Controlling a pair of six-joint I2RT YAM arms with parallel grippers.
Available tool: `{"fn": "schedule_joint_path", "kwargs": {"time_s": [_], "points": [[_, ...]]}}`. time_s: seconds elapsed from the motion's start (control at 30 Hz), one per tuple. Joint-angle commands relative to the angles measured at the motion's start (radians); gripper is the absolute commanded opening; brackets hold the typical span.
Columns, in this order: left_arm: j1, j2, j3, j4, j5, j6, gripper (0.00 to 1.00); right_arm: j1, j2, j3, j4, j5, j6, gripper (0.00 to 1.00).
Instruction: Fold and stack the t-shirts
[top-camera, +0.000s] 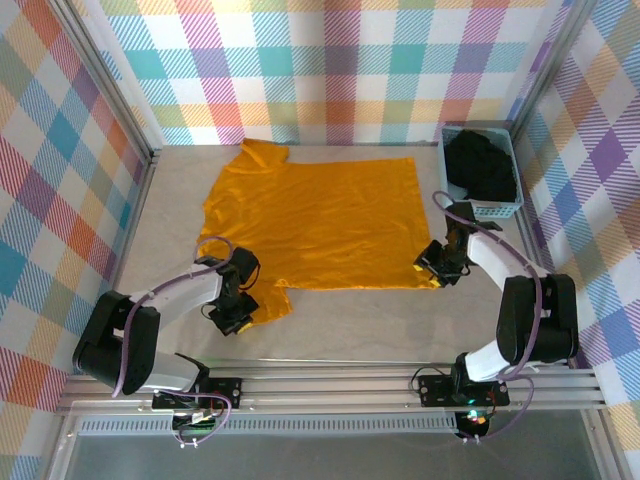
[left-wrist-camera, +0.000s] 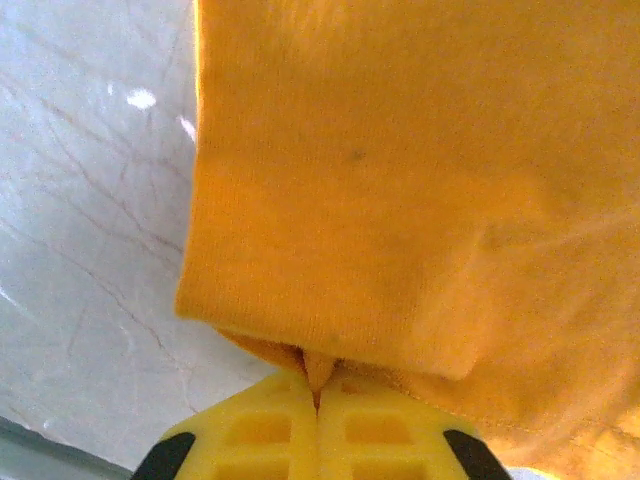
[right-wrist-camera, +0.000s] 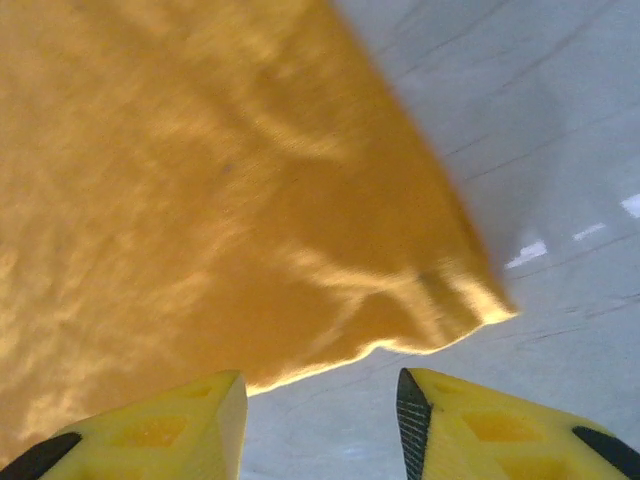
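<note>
An orange-yellow t-shirt (top-camera: 320, 220) lies spread flat across the middle of the table, its collar toward the far left. My left gripper (top-camera: 242, 303) sits at the shirt's near-left sleeve. In the left wrist view it (left-wrist-camera: 318, 385) is shut, with a small fold of the sleeve's edge (left-wrist-camera: 320, 365) pinched between the yellow fingers. My right gripper (top-camera: 437, 272) is at the shirt's near-right corner. In the right wrist view it (right-wrist-camera: 320, 400) stands open, and the hem corner (right-wrist-camera: 470, 300) lies just ahead of the fingertips, not between them. A black garment (top-camera: 482, 168) is bunched up in the basket.
The light blue lattice basket (top-camera: 497, 211) stands at the far right, close behind the right arm. Plaid walls enclose the table on three sides. Bare tabletop (top-camera: 360, 320) runs between the shirt's near hem and the arm bases.
</note>
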Motion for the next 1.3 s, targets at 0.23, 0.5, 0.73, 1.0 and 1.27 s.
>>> {"fn": "schedule_joint_path", "kwargs": {"time_s": [0.23,0.5,0.73,1.0,1.27], "points": [[0.016,-0.068,0.044,-0.112,-0.039,0.079,0.0,-0.056,0.043,-0.02,-0.004,0.044,0.138,0.42],[0.029,-0.074,0.036,-0.127,-0.02,0.104,0.0,-0.063,0.052,-0.063,0.004,0.034,0.157,0.39],[0.032,-0.08,0.032,-0.132,-0.015,0.106,0.0,-0.063,0.089,-0.056,0.011,0.02,0.167,0.33],[0.032,-0.098,0.026,-0.158,-0.022,0.107,0.0,-0.064,0.13,-0.069,0.038,0.02,0.166,0.15],[0.034,-0.242,-0.011,-0.288,-0.013,0.118,0.0,-0.023,0.011,-0.02,-0.101,0.087,0.069,0.0]]}}
